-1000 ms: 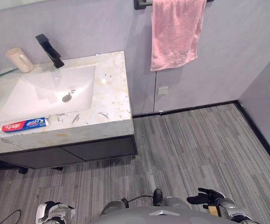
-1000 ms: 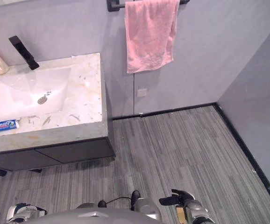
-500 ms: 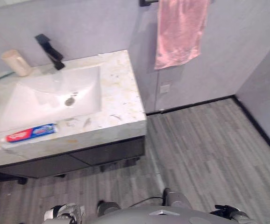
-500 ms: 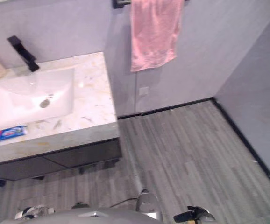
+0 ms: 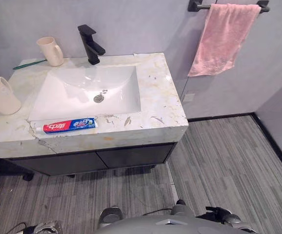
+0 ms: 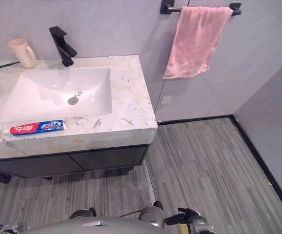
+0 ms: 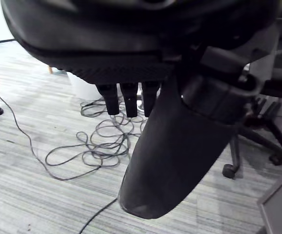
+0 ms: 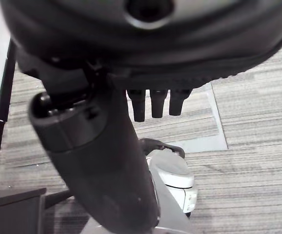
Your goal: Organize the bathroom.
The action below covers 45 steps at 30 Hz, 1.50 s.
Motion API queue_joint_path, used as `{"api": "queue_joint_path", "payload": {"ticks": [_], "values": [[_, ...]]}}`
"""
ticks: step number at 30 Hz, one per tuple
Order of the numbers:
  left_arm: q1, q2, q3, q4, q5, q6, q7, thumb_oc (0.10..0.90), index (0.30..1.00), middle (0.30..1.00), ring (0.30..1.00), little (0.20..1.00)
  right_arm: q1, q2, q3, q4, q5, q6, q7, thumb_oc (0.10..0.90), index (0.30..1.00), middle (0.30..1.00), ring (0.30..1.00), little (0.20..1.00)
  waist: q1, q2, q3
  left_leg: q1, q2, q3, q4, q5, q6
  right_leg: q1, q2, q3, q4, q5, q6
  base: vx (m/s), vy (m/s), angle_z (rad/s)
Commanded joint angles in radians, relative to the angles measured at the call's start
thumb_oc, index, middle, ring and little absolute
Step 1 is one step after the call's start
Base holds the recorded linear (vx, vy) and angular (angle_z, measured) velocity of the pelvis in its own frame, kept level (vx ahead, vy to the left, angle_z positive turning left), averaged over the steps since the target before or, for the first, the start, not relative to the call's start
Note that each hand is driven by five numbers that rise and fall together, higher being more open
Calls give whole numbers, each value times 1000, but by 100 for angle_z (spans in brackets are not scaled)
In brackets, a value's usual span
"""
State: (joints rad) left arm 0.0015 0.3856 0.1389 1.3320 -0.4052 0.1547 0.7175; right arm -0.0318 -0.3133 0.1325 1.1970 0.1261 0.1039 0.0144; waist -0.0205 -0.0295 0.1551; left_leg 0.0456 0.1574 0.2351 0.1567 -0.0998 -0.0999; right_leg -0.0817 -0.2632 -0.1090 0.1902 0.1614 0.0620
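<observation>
You are facing the vanity with both hands, left hand (image 7: 165, 146) and right hand (image 8: 102, 161), hanging released and holding nothing, while the toothpaste (image 5: 70, 125) is lying near the sink (image 5: 90, 92), likely needing 1 reach.

Left hand (image 7: 170, 146): dark matte casing, broad rounded thumb cover, row of short black fingers with ribbed textured band above. Right hand (image 8: 102, 161): same dark build, round recess in the casing, black thumb with glossy sheen.
</observation>
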Motion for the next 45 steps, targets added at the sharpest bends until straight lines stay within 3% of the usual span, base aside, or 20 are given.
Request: {"api": "queue_joint_path", "payload": {"ticks": [1, 3, 6, 11, 20, 24, 27, 31, 34, 37, 45], "values": [[-7, 53, -1, 5, -22, -53, 84, 800, 900, 900, 900, 900, -11, -63, 26, -55, 35, 11, -8, 800, 900, 900, 900, 900, -5, -14, -12, -17, -22, -161, -21, 67, 68, 24, 123, 13, -38, -127, 45, -31, -72, -7], [-14, 43, -2, 10, -47, -70, 91, 800, 900, 900, 900, 900, -14, -62, 26, -41, 30, 15, 0, 800, 900, 900, 900, 900, 3, -23, -19, -20, -34, -173, -42, 78, 69, 51, 128, -16, -95, -120, 31, -8, -82, 43], [-28, 20, 0, 39, -39, -73, 78, 800, 900, 900, 900, 900, -7, -65, 21, 23, 67, -7, -16, 800, 900, 900, 900, 900, -1, -14, -39, -23, -33, -181, -63, 99, 55, 71, 165, -12, -117, -147, 4, 27, -43, 10], [-24, 5, 12, 68, -41, -71, 67, 800, 900, 900, 900, 900, 22, -65, 2, 38, 44, 4, -23, 800, 900, 900, 900, 900, -20, -11, -55, -12, -37, -170, -76, 105, 50, 102, 170, -12, -156, -144, 1, 62, 30, 1], [4, 12, 67, 92, -60, -140, 69, 800, 900, 900, 900, 900, 40, -47, 20, 47, -30, -15, 15, 800, 900, 900, 900, 900, -33, -2, -62, 11, -24, -129, -92, 100, 40, 113, 175, -6, -165, -159, -3, 4, -24, -3], [-4, 16, 82, 83, -141, -180, 93, 800, 900, 900, 900, 900, 26, -53, 51, 31, -41, 20, 31, 800, 900, 900, 900, 900, -24, 6, -58, -16, 28, -130, -136, 214, 3, 128, 212, -23, -194, -162, -21, -19, -133, 4], [-20, 18, 99, 89, -168, -207, 68, 800, 900, 900, 900, 900, 5, -65, 82, 24, -77, 48, 46, 800, 900, 900, 900, 900, -5, -13, -51, -57, 65, -203, -119, 276, -7, 141, 208, -33, -243, -135, -29, -60, -87, 44], [-45, 7, 81, 95, -145, -218, 62, 800, 900, 900, 900, 900, -2, -82, 81, 16, -62, 64, 41, 800, 900, 900, 900, 900, -28, -30, -60, -41, 76, -158, -27, 272, -12, 120, 199, -59, -256, -117, -44, -80, -10, 32], [-50, 2, 72, 98, -127, -203, 66, 800, 900, 900, 900, 900, 2, -87, 68, 28, -61, 71, 26, 800, 900, 900, 900, 900, -39, -16, -62, -14, 37, -143, -51, 217, 3, 104, 198, -70, -244, -120, -37, -22, 30, 50], [-58, 6, 71, 95, -69, -184, 66, 800, 900, 900, 900, 900, 15, -84, 45, 48, -68, 66, 15, 800, 900, 900, 900, 900, -52, 1, -64, 22, 37, -50, -126, 191, 2, 115, 191, -120, -253, -121, -25, -11, 39, 51], [-39, 10, 63, 82, -50, -175, 62, 800, 900, 900, 900, 900, 31, -80, 30, 55, -63, 54, 4, 800, 900, 900, 900, 900, -49, 11, -63, 43, -1, -46, -175, 145, 14, 124, 156, -122, -267, -101, 5, 12, 72, 24]]}}
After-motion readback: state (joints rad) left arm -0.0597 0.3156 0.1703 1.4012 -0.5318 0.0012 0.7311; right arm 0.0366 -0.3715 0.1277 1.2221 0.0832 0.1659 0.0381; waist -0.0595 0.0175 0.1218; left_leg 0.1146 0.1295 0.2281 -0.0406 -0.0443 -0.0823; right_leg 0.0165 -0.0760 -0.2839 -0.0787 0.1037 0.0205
